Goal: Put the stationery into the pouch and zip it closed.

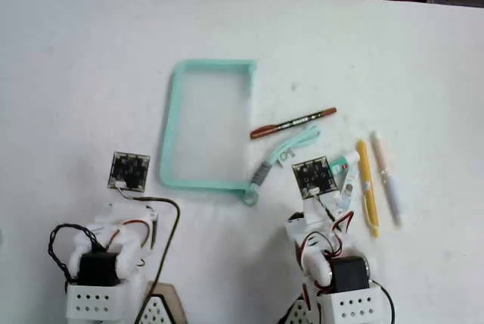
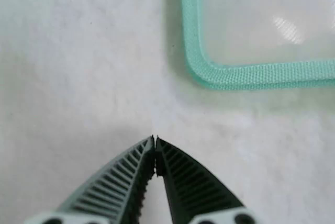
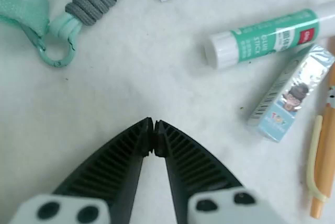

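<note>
The pouch (image 1: 208, 123) is clear with a mint-green border and lies flat at the table's middle; one corner (image 2: 209, 72) is in the left wrist view. Its grey-wrapped strap and ring (image 3: 57, 51) trail off a near corner. A brown pen (image 1: 293, 123), a glue stick (image 3: 264, 36), a small boxed eraser (image 3: 289, 94), an orange pen (image 1: 367, 186) and a pale pen (image 1: 386, 176) lie right of the pouch. My left gripper (image 2: 155, 141) is shut over bare table near the pouch's corner. My right gripper (image 3: 154, 124) is shut, empty, between the ring and the eraser.
Both arm bases (image 1: 98, 278) (image 1: 336, 282) stand at the table's near edge, with cables beside them. The white table (image 1: 91, 59) stretches wide to the left and behind the pouch. A dark edge runs along the far side.
</note>
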